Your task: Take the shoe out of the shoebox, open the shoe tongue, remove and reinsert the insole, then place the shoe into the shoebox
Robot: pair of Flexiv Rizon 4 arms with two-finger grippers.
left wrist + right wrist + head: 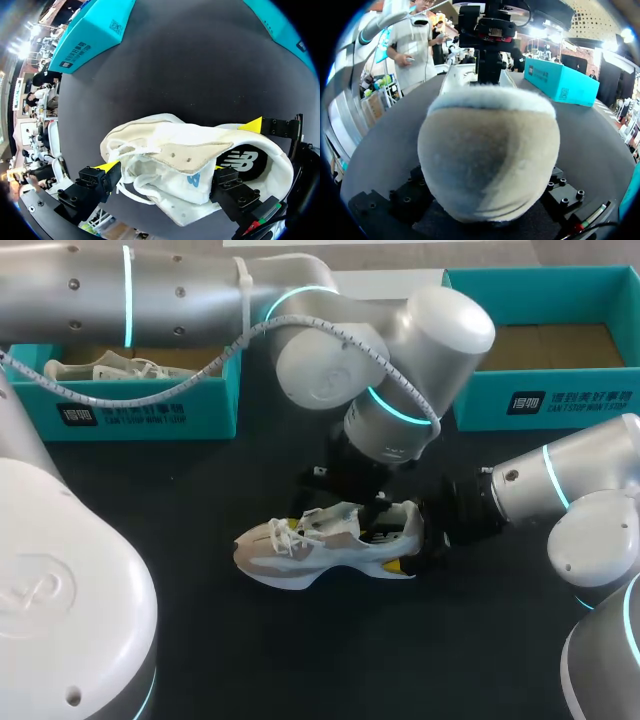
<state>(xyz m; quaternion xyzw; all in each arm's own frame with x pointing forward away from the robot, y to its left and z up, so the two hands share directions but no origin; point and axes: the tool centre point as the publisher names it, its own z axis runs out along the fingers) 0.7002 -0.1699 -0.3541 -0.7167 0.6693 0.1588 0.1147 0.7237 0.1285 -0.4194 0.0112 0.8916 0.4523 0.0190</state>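
Shoe on bench, heel clamped by right gripper.
Left gripper over laces, grip unclear; logo on insole.

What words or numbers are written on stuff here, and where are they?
Left shoebox front: white print, too small to read.
Right shoebox front: white print, too blurred to read surely.
Black insole: white logo, no plain word.
Inside the shoe, white fabric: blue mark, blurred.
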